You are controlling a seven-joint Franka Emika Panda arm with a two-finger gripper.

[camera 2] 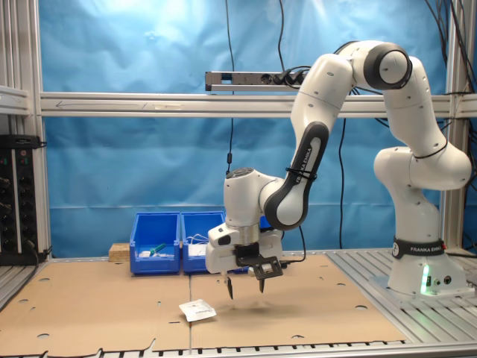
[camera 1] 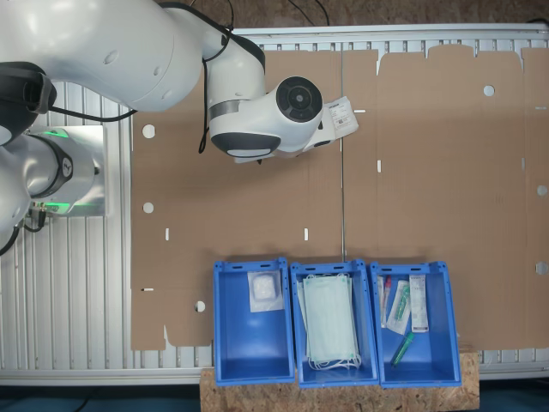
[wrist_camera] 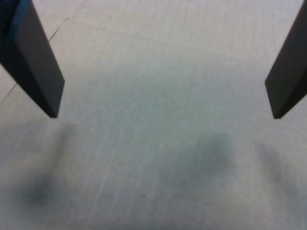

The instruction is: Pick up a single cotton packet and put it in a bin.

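Cardboard sheeting [camera 1: 412, 197] covers the counter [camera 2: 440, 317], with a blue backdrop [camera 2: 134, 164] behind it in the second exterior view. Fingers [wrist_camera: 41, 76]: two dark blades set wide apart, empty, pointing down at bare cardboard in the wrist view; their tips hang well above the surface, with blurred shadows beneath them. Gripper [camera 2: 245, 287]: carried under the white wrist of the arm [camera 2: 313, 156], which bends down from its base on the second exterior view's right. Cotton packet [camera 2: 197, 310]: a small flat white rectangle with dark print, lying on the cardboard near the gripper, toward the second exterior view's left and apart from the fingers; in the first exterior view it shows [camera 1: 341, 115] just beside the wrist housing, toward the first exterior view's right. Three blue bins stand side by side at the counter's far edge from the packet. First bin [camera 1: 227, 343]: one plain white square pad [camera 1: 265, 291]. Middle bin [camera 1: 367, 322]: pale green face masks [camera 1: 330, 322]. Third bin [camera 1: 442, 335]: several small packets [camera 1: 403, 305] and a green item [camera 1: 403, 349].
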